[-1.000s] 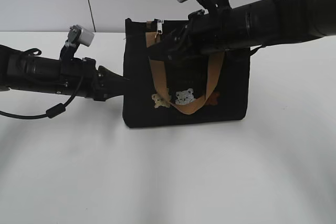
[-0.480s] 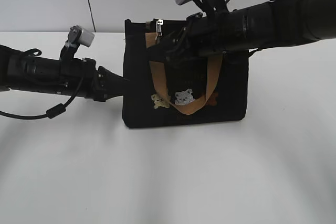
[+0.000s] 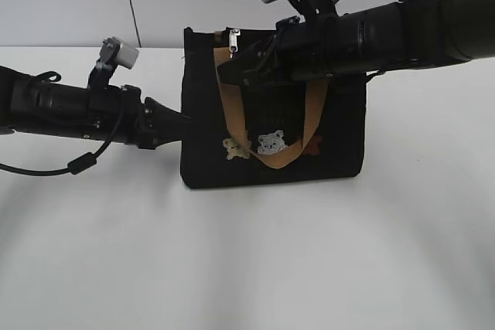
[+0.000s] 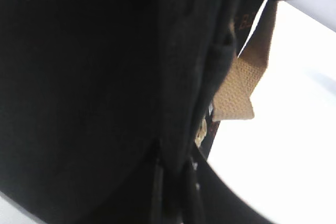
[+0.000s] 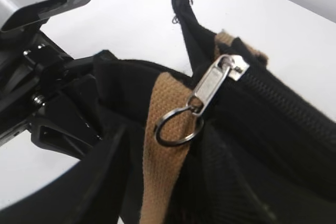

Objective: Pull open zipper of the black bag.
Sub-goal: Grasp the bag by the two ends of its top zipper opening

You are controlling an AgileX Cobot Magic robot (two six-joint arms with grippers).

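White table (image 3: 247, 260), pale wall behind. Left jaws (image 3: 179, 120) clenched on the left side edge of the black bag (image 3: 340, 133), which stands upright mid-table; its fabric fills the left wrist view. Right jaws (image 3: 226, 73) sit at the bag's top front edge just below the zipper (image 5: 210, 85); can't tell if released or grasping, nothing seen held. Silver pull tab with ring (image 5: 178, 124) hangs over the tan handle (image 5: 165, 145), near the bag's top left corner. Bear patches (image 3: 271, 143) on front.

black bag (image 3: 274, 164) on white table (image 3: 247, 260)
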